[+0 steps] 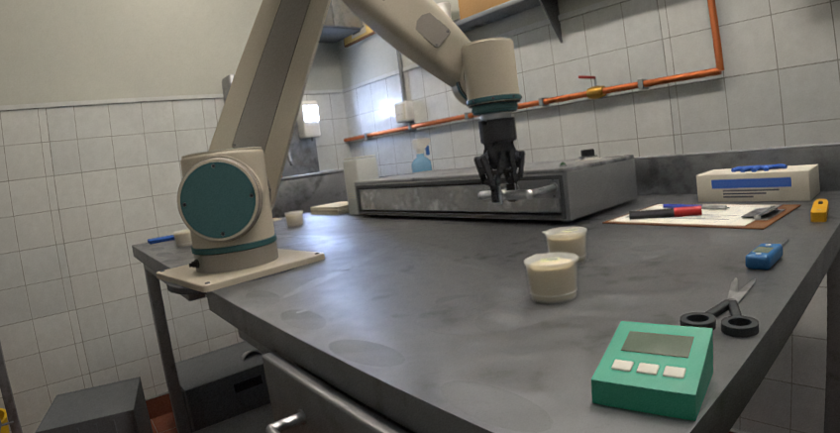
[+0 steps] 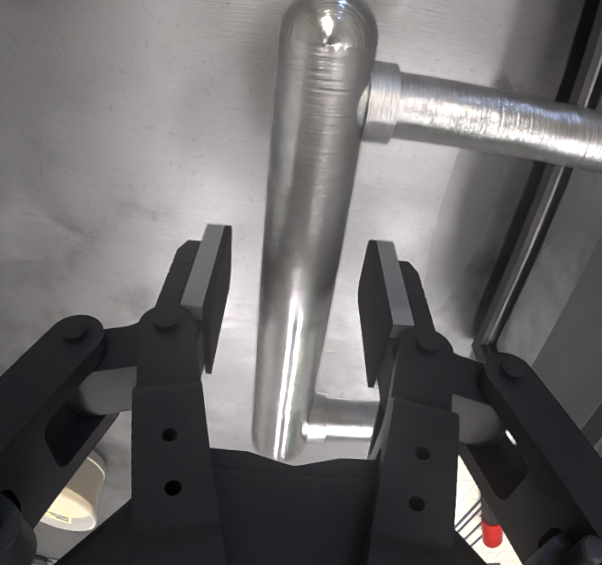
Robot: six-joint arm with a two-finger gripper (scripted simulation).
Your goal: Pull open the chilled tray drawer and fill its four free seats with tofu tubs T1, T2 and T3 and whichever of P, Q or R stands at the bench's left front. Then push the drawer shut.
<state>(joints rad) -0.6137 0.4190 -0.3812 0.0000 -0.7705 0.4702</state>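
Note:
The drawer's steel bar handle (image 2: 306, 227) (image 1: 519, 194) runs between my fingers, and the drawer front (image 1: 460, 198) sits flush in its steel cabinet at the back of the bench. My gripper (image 2: 295, 305) (image 1: 500, 190) is open around the bar and holds nothing. Two cream tofu tubs (image 1: 552, 276) (image 1: 566, 241) stand apart on the bench nearer the front right. Two smaller tubs (image 1: 293, 218) (image 1: 182, 237) stand behind my arm's base on the left. Another tub (image 2: 70, 502) shows at the lower left of the wrist camera.
The drawer cabinet (image 1: 595, 184) stands right behind my gripper. A clipboard with pens (image 1: 701, 214), a glove box (image 1: 757, 181), a blue thermometer (image 1: 764, 255), scissors (image 1: 722, 316) and a green timer (image 1: 654, 368) lie on the bench's right side. The bench middle is open.

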